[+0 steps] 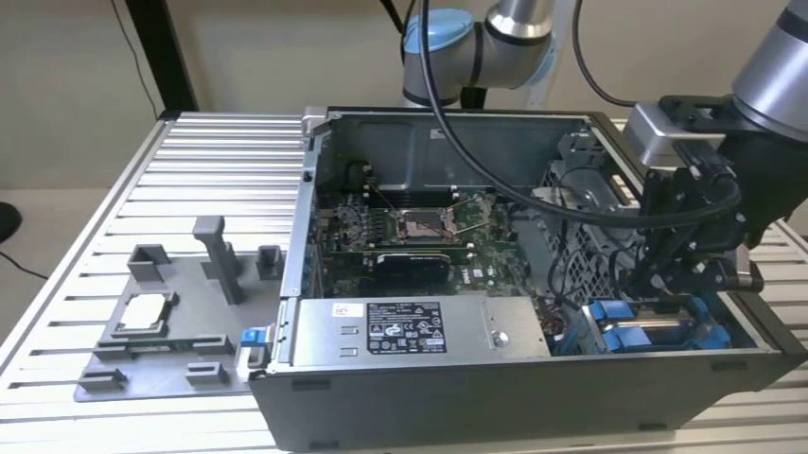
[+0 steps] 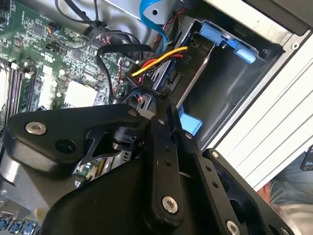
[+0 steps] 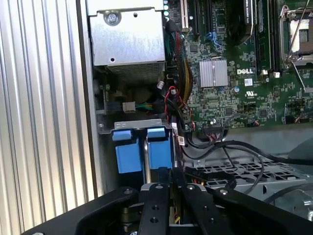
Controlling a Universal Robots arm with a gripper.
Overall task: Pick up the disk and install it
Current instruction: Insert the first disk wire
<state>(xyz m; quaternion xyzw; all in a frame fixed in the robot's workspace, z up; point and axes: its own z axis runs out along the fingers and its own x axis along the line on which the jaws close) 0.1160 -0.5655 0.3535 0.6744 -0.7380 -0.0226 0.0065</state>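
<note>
Hanging over the drive bay at the exterior view's right of the open computer case, the pincer is seen with its black fingers drawn close together; whether anything is gripped between them cannot be told. The disk, marked by its blue bracket tabs, is seated in the bay just beneath the fingertips, beside a bundle of coloured cables. The motherboard is exposed inside the case. A grey fixture tray is noted on the slatted metal surface, well apart from the pincer.
</note>
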